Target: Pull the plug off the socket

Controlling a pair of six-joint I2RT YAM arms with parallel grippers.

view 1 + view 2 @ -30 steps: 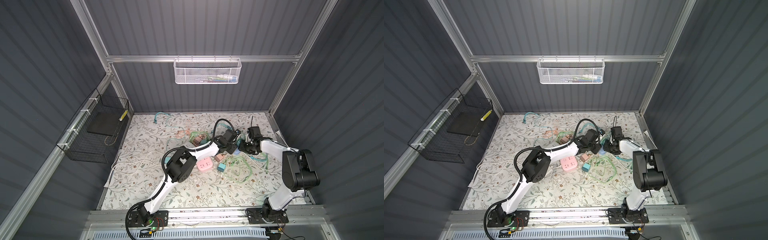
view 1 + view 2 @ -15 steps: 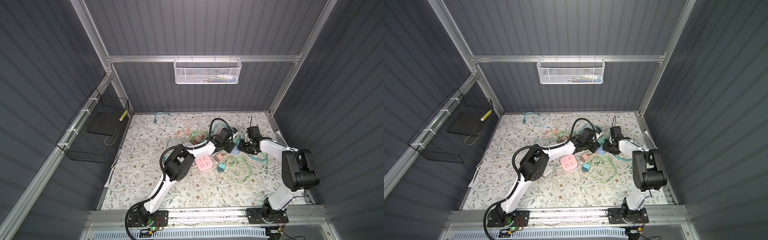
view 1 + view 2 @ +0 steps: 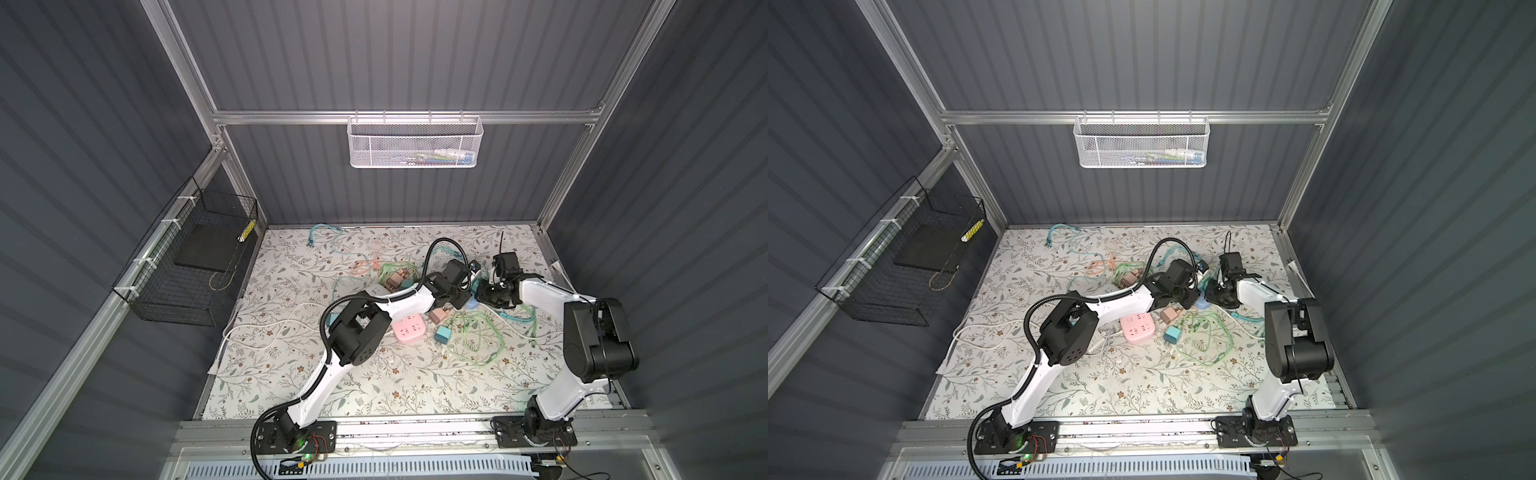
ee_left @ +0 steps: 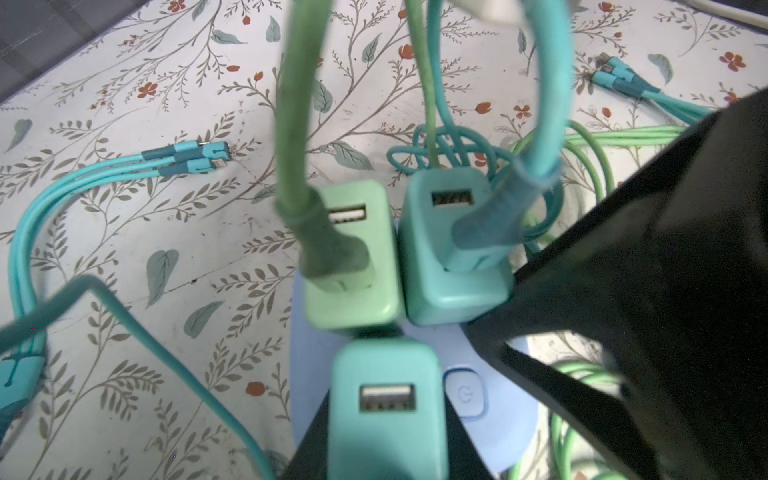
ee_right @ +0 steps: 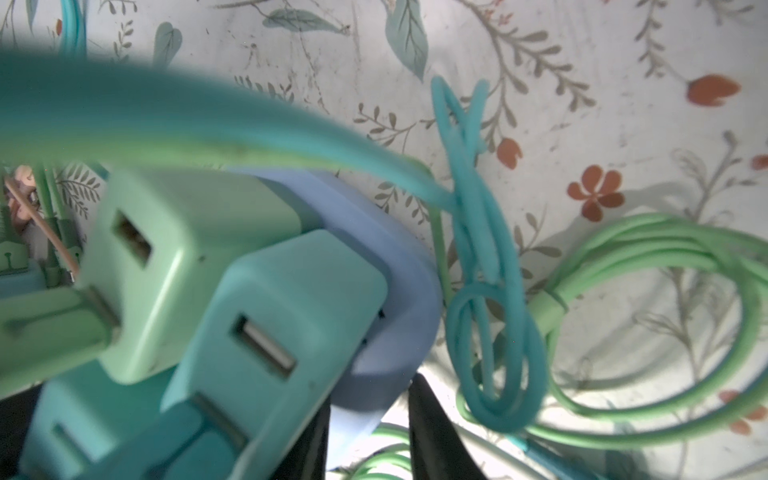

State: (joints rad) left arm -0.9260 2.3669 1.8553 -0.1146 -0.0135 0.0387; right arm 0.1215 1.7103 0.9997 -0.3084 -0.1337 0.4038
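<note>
Out toward the back right of the floral mat (image 3: 395, 386), both arms meet at the periwinkle socket cube (image 4: 513, 415), and it's crowded! Three chargers sit on top: a pale-green charger (image 4: 353, 309), a teal charger (image 4: 440, 291) just beside it, each with a cable plugged in, and a cable-free teal charger plug (image 4: 386, 374) nearest the left wrist camera. That one looks like the target. The left gripper (image 4: 386, 440) has its fingers (image 4: 309, 453) clamped on that plug's sides. The right gripper (image 5: 374, 440) comes in opposite, its fingers (image 5: 432, 440) seemingly pinching the cube's corner to brace it. So both grips are set. The pull itself looks undone, though whether the prongs have started out is hidden. What's left is to draw the plug straight out while the cube is held down.
</note>
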